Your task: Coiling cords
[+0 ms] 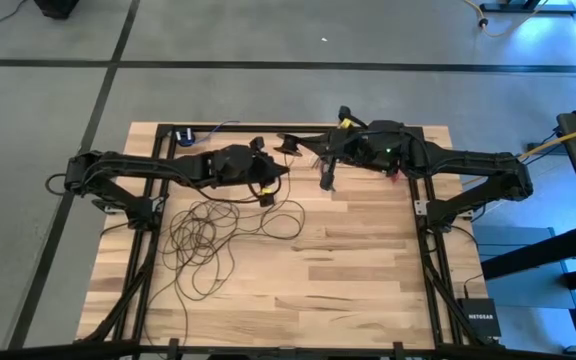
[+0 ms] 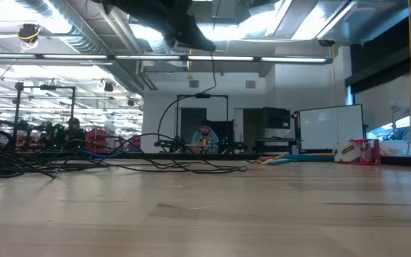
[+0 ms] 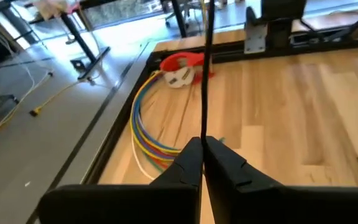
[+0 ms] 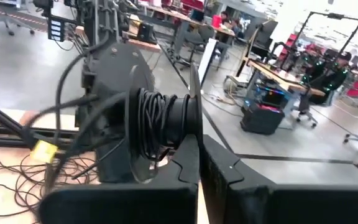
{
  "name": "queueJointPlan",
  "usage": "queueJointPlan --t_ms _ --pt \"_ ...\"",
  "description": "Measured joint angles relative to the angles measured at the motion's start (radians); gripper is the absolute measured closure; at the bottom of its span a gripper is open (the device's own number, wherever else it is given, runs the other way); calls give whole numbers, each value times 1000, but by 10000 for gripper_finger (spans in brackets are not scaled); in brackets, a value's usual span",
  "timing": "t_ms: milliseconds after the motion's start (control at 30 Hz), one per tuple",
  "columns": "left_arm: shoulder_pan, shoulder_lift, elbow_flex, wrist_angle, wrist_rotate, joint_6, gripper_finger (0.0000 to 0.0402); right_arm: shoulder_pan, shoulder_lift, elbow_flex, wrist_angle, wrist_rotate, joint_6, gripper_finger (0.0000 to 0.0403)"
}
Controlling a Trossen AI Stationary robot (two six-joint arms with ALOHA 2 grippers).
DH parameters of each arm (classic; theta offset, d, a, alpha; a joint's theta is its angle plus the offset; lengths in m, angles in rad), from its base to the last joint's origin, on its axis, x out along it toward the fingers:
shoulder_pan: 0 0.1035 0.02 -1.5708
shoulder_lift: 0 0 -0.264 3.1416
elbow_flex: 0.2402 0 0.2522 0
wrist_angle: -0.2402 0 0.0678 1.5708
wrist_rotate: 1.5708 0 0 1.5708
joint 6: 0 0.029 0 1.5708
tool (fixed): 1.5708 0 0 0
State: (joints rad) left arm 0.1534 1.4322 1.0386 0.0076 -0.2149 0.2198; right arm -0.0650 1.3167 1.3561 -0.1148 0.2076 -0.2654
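Observation:
The cords are one long thin dark wire. Its loose loops (image 1: 203, 235) lie spread on the table's left half, also seen in the low view (image 2: 20, 160). Part of it is wound on a dark reel (image 4: 160, 121). My left gripper (image 1: 286, 172) hovers above the table's middle, shut on a stretch of the wire (image 3: 205, 74). My right gripper (image 1: 308, 142) stands level just beyond it toward the far edge, shut on the reel. In the low view the wire (image 2: 213, 71) hangs from a dark gripper overhead. My left gripper (image 3: 202, 142) pinches a single strand of the wire (image 3: 203, 127) between its two fingertips. The strand runs straight and taut away from the fingers, clear of the table. My right gripper (image 4: 199, 146) pinches the reel's thin flange (image 4: 194, 87) edge-on between its two fingers, coming level from the table's right. The reel is lifted clear, its wound core beside the fingers.
A bundle of multicoloured wires (image 3: 145, 134) and a red-and-white roll (image 3: 180, 70) lie by the table's right rail. A small blue thing (image 1: 185, 134) sits at the far left corner. Bare wood fills the near right half (image 1: 368, 270). A person (image 2: 204, 135) sits in the room beyond.

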Motion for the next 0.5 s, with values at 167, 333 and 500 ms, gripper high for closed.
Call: queueJointPlan --t_ms 167,333,500 --pt "27 -3 1 -86 -105 -32 399 0 1 -1 -49 4 0 400" --pt "31 -26 0 -185 -200 -63 400 -1 -1 0 -230 64 -24 400" --pt "10 -39 -1 -186 -201 -68 400 -1 22 -5 -428 166 -38 400"
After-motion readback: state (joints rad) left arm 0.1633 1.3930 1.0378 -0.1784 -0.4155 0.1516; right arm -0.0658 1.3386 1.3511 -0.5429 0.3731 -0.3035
